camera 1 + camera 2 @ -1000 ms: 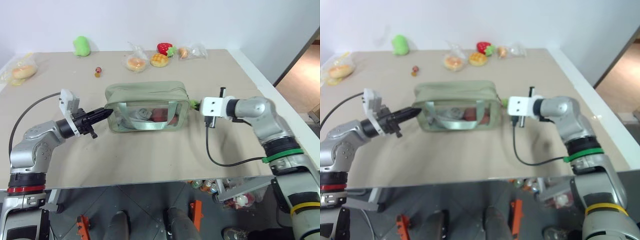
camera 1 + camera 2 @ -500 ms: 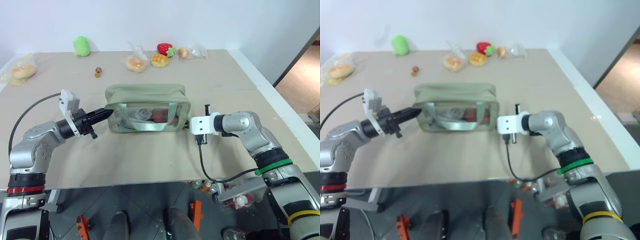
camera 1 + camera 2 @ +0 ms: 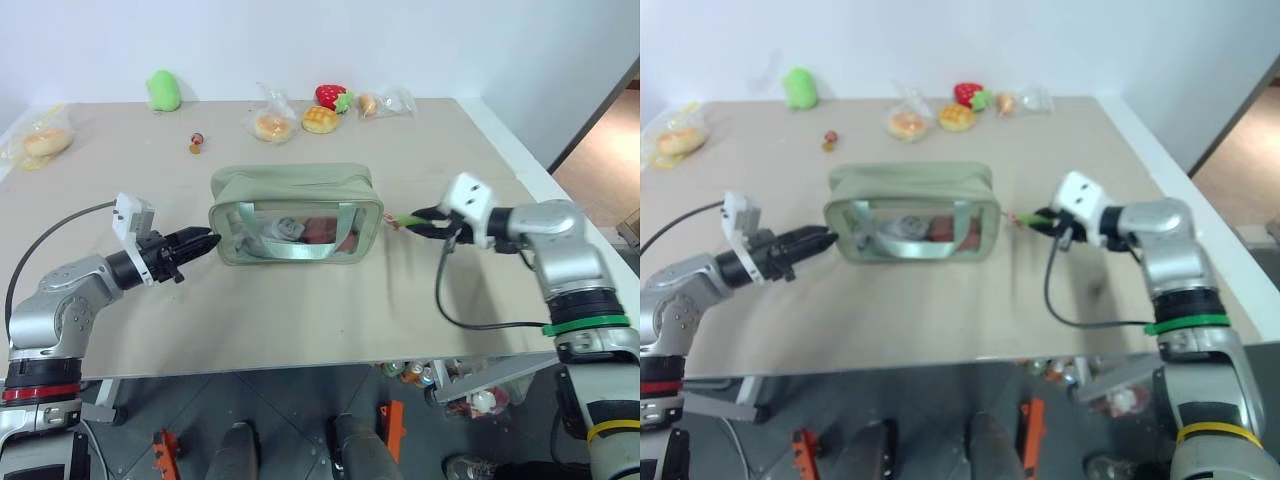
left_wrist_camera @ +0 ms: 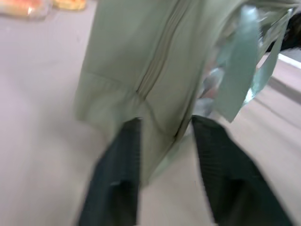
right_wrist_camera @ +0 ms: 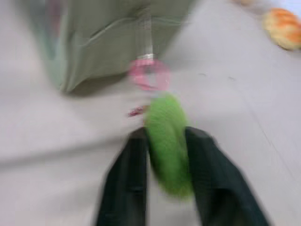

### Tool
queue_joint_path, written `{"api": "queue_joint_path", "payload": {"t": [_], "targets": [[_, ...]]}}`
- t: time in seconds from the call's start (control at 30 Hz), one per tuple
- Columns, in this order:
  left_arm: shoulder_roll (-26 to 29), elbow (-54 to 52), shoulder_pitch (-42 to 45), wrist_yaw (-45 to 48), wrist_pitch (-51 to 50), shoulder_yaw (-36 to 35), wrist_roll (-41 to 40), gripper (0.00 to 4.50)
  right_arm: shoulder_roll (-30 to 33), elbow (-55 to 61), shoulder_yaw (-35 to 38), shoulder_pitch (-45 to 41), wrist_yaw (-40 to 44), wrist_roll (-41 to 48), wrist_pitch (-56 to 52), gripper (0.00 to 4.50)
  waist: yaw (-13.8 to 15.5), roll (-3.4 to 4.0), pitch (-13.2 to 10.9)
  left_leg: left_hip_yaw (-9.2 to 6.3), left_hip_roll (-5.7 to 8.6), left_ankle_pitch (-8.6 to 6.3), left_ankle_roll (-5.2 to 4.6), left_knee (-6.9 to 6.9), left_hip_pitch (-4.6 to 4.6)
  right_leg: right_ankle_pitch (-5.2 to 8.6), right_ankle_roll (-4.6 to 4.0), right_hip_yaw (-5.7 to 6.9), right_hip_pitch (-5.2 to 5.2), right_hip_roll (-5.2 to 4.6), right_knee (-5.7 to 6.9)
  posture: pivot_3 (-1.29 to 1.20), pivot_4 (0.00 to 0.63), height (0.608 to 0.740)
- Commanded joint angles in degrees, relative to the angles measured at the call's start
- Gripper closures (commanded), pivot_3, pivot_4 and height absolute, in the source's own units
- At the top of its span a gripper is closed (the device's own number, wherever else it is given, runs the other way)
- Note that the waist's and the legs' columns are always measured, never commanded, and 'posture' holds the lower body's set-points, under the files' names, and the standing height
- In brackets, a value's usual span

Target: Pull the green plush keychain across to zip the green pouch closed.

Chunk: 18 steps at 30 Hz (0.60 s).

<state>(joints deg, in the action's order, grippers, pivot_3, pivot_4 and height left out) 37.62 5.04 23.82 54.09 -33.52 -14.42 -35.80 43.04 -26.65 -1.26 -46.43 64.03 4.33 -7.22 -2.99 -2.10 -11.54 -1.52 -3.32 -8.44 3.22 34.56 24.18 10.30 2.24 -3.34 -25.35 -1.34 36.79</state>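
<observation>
The right tool point(image 5: 164, 155) grips the keychain point(image 5: 168, 141) between its two black fingers, the lime plush pressed against both pads, just off the right end of the pouch point(image 3: 295, 215); a pink ring point(image 5: 149, 75) links the plush toward the pouch's end. The left tool point(image 3: 205, 240) has its fingers parted around the pouch's left end, one finger point(image 4: 115, 179) on each side of the fabric corner, though whether they press it I cannot tell. The pouch sits upright in the middle of the bench point(image 3: 300, 310), its clear window and webbing handle point(image 3: 295, 232) facing the robot. Farther back lie a small red and yellow thing point(image 3: 196, 144), a bagged bread, a bare bread, a strawberry toy point(image 3: 329, 96) and another small bag point(image 3: 385, 102). At the far left sit a lime blob toy point(image 3: 163, 91) and a bagged bun point(image 3: 40, 143).
</observation>
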Motion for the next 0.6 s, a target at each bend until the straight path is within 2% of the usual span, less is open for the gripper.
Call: {"api": "queue_joint_path", "payload": {"t": [0.03, 0.07, 0.1, 0.13, 0.3, 0.43, 0.6], "targets": [[1.61, -2.44, 1.02, -0.21, -1.97, -3.48, -3.12, 1.21, 1.24, 5.31, 4.16, 0.07, 2.08, 6.46, -7.72, 1.68, -0.11, 0.00, 0.00, 0.01, 0.00, 0.00, 0.00, 0.00, -0.01, 0.00, 0.00, -0.01, -0.01, 0.00, 0.00, 0.00, 0.150, 0.740], [1.82, -2.66, 0.90, -0.64, -2.15, -3.93, -3.17, 0.77, 1.50, 6.83, 5.16, 0.97, 3.45, 8.67, -9.61, 1.32, -0.10, 0.00, 0.00, 0.00, 0.00, 0.00, 0.00, 0.00, -0.01, 0.00, 0.00, 0.00, -0.01, 0.01, 0.00, 0.00, 0.150, 0.740], [2.15, -2.81, 0.73, -1.04, -2.50, -4.43, -3.33, 0.56, 1.74, 8.42, 6.22, 1.94, 4.69, 10.90, -11.03, 1.32, -0.02, 0.00, 0.00, -0.01, 0.00, 0.00, 0.00, 0.00, -0.01, 0.00, 0.00, 0.00, -0.01, 0.01, 0.00, 0.00, 0.150, 0.740], [2.59, -2.91, 0.42, -1.13, -2.97, -5.09, -3.77, 0.10, 1.85, 9.69, 7.37, 2.56, 5.13, 12.88, -12.75, 1.32, 0.00, -0.01, -0.01, -0.01, 0.00, 0.00, 0.00, 0.00, 0.00, 0.00, 0.00, 0.01, 0.00, 0.01, 0.00, 0.00, 0.150, 0.740], [5.07, -5.48, -6.85, -1.62, -4.99, -11.49, -6.88, 0.04, 3.58, 16.89, 14.38, 9.45, 4.69, 21.48, -21.24, 1.32, -0.17, -0.01, -0.01, 0.02, 0.00, -0.09, -0.01, -0.01, 0.02, 0.05, 0.05, -0.04, -0.03, -0.01, 0.00, 0.00, 0.150, 0.740], [3.59, -7.20, -10.78, -8.55, -3.92, -12.97, -4.35, 0.04, 2.92, 22.82, 17.33, 15.80, 0.27, 24.23, -24.82, 1.32, 0.10, -0.01, -0.01, 0.01, 0.00, -0.15, -0.01, 0.02, 0.02, 0.14, 0.04, -0.03, -0.02, -0.01, 0.00, 0.00, 0.150, 0.740], [1.11, -7.33, -11.86, -10.77, -2.61, -13.10, -5.24, 0.04, 0.96, 27.27, 18.44, 19.48, -5.11, 26.73, -27.76, 1.32, 0.13, -0.04, -0.02, 0.02, 0.00, -0.15, -0.01, 0.24, 0.03, 0.14, 0.04, -0.05, -0.01, -0.01, -0.01, 0.00, 0.150, 0.740]]}}
